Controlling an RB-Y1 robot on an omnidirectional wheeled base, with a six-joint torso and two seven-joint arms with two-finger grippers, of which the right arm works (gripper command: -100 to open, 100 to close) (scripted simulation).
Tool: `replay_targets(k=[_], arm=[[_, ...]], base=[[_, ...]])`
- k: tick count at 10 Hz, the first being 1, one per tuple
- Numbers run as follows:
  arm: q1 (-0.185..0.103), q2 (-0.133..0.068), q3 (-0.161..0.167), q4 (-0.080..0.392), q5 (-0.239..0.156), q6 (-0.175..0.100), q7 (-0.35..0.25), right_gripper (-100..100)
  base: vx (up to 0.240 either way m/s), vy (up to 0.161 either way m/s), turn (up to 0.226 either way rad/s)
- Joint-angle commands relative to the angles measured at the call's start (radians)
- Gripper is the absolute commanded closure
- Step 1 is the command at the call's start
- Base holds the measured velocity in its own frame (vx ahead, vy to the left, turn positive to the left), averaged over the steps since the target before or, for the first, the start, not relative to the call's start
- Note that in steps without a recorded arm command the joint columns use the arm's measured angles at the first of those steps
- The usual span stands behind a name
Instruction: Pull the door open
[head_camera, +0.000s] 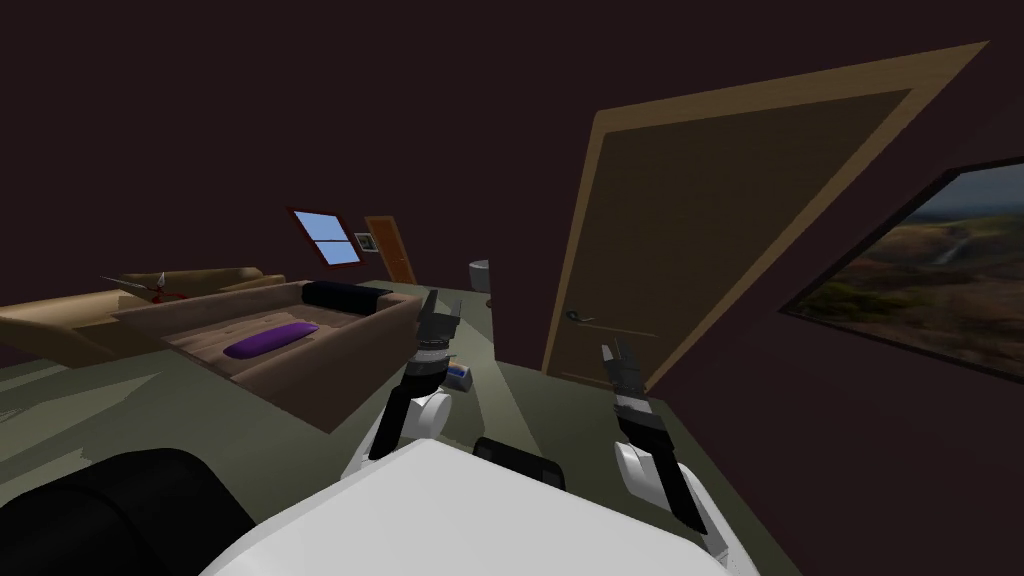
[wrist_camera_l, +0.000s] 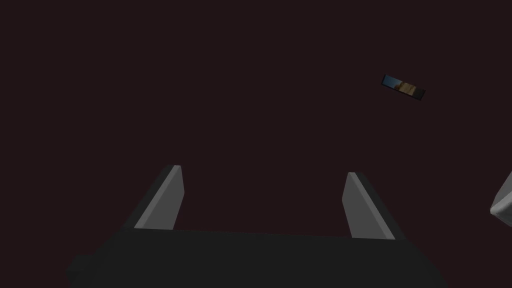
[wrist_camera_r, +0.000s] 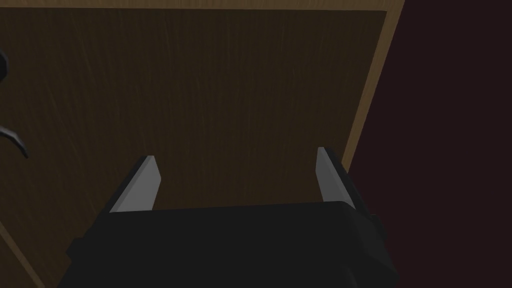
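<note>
A brown wooden door (head_camera: 700, 220) in a lighter frame stands ahead and to my right, with a dark lever handle (head_camera: 580, 317) near its left edge. My right gripper (head_camera: 618, 356) hangs open a short way in front of the door's lower part, apart from the handle. Seen from the right wrist, the open gripper (wrist_camera_r: 235, 167) faces the door panel (wrist_camera_r: 210, 90), and the handle (wrist_camera_r: 14, 140) lies off to one side of the fingers. My left gripper (head_camera: 440, 310) is raised in front of the sofa, and its wrist view shows it open (wrist_camera_l: 262, 200) with nothing between the fingers.
A brown sofa (head_camera: 300, 350) with a purple cushion (head_camera: 270, 340) stands to the left. A small blue-and-white object (head_camera: 458, 376) lies on the floor by the left arm. A large landscape picture (head_camera: 930, 280) hangs on the dark wall right of the door. A black seat (head_camera: 120, 510) is at my near left.
</note>
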Motion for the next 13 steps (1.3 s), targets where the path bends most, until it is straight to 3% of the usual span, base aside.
replay_targets(k=[1, 8, 13], arm=[[-0.015, -0.007, -0.005, 0.050, -0.004, 0.000, -0.001, -100], [-0.051, -0.029, -0.018, 0.201, -0.016, -0.007, -0.006, -100], [-0.094, -0.054, -0.035, 0.363, -0.031, -0.014, -0.011, -100]], base=[[0.097, -0.029, 0.055], [0.065, -0.016, 0.037], [0.081, -0.025, 0.054]])
